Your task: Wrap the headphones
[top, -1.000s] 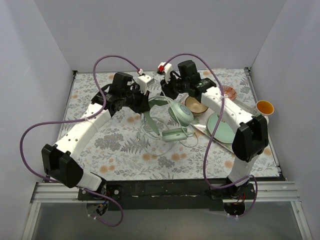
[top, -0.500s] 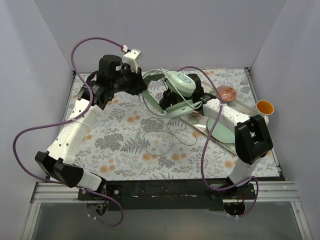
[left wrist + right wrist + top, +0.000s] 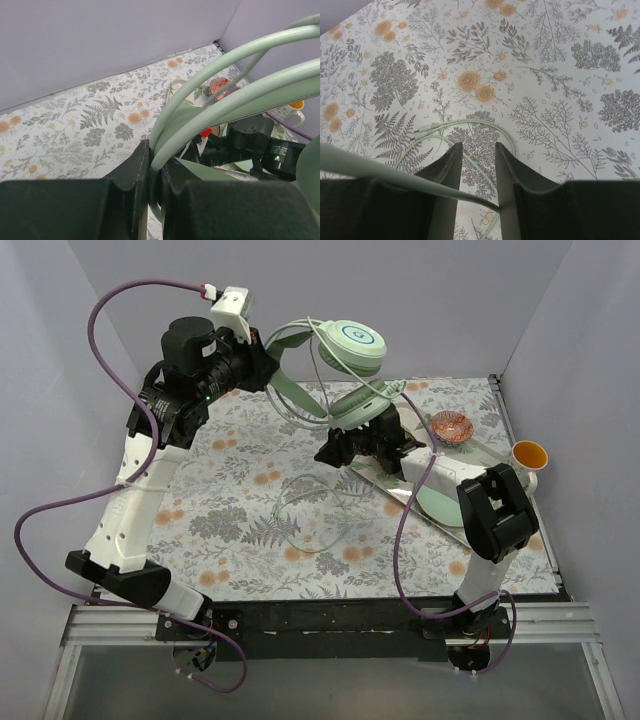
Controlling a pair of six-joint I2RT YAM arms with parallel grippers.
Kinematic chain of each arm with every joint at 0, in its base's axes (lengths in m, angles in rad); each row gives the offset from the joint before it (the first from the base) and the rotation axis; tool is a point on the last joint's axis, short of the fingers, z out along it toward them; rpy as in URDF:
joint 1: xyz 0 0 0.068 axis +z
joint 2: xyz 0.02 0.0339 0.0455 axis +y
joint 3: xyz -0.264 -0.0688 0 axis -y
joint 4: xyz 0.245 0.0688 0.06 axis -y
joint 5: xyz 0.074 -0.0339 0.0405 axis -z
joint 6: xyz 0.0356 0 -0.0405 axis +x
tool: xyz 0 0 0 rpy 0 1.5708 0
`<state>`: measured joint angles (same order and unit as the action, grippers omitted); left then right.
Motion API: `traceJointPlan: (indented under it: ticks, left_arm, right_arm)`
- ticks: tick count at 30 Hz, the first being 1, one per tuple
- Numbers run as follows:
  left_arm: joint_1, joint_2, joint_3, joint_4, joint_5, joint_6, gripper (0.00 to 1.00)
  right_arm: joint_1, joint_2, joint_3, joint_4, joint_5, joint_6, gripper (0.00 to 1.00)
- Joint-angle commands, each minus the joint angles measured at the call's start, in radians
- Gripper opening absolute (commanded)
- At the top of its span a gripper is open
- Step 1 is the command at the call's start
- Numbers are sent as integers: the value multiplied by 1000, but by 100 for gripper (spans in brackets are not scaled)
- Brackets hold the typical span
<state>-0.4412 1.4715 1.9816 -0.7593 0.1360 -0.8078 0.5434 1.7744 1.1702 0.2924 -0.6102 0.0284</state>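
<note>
Left arm reaching high, and its left gripper [image 3: 268,368] is clamped on the padded headband of the pale mint-green over-ear headphones [image 3: 352,343]. The left wrist view shows the two black fingers [image 3: 127,175] pressed tight on the green bands, no gap to speak of. The headphones hang in the air above the far edge of the flower-printed table [image 3: 230,525], about midway along it. One round ear cup sits uppermost with its blue-ringed face [image 3: 356,337] showing; the second ear cup [image 3: 358,406] hangs lower, just beside the right arm.

The long thin pale cable [image 3: 300,488] drops from the headphones and lies in loose loops on the cloth near the middle of the table. The right gripper [image 3: 325,452] hovers low over those loops. From the right wrist, that gripper [image 3: 477,147] has its fingers a narrow way apart, cloth visible between them. A strand of cable [image 3: 465,121] curves on the table beyond the tips, and another strand crosses the gap close to the finger bases; I cannot tell whether it touches them.

Along the right edge lies a pale green round plate [image 3: 440,498], partly under the right arm. A yellow-lined cup [image 3: 530,453] stands at that edge, with a small orange-red patterned disc [image 3: 450,427] toward the far right corner.
</note>
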Motion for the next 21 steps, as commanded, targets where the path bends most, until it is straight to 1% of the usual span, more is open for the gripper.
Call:
traceJointPlan:
  ticks: [1, 2, 3, 4, 5, 8, 9, 13, 14, 16, 17, 18, 20, 21]
  left_arm:
    - [4, -7, 75, 51, -65, -42, 0]
    - [4, -13, 75, 54, -73, -45, 0]
    - [4, -14, 75, 60, -90, -48, 0]
    - [7, -16, 72, 69, -95, -48, 0]
    - [9, -16, 71, 72, -102, -50, 0]
    - [30, -19, 57, 103, -124, -56, 0]
    - [44, -17, 43, 115, -124, -71, 0]
    - [206, 12, 22, 175, -40, -166, 0]
    - [223, 24, 26, 179, -23, -177, 0]
    - [246, 58, 28, 201, -26, -192, 0]
    - [251, 67, 22, 212, -45, -194, 0]
    - [252, 79, 19, 221, -61, -191, 0]
    - [262, 114, 0, 242, -90, -186, 0]
    - [265, 124, -7, 247, -91, -188, 0]
  right_arm:
    - [-7, 40, -20, 68, 15, 21, 33]
    - [-7, 43, -26, 73, 12, 24, 24]
    - [-7, 49, -32, 77, 10, 27, 19]
    - [-7, 51, -38, 80, 9, 30, 16]
    - [-7, 49, -53, 85, 4, 36, 9]
    - [-7, 39, -81, 93, 0, 48, 1]
    - [-7, 27, -90, 91, 7, 53, 1]
    - [4, -16, -113, 33, 73, 65, 1]
    - [19, -26, -113, 15, 104, 65, 1]
    - [41, -43, -93, -76, 141, 41, 1]
    - [71, -43, -77, -116, 191, 25, 1]
    - [91, -46, -40, -215, 220, -8, 1]
    - [154, -44, -5, -291, 294, -25, 1]
    - [176, -43, 11, -344, 314, -63, 1]
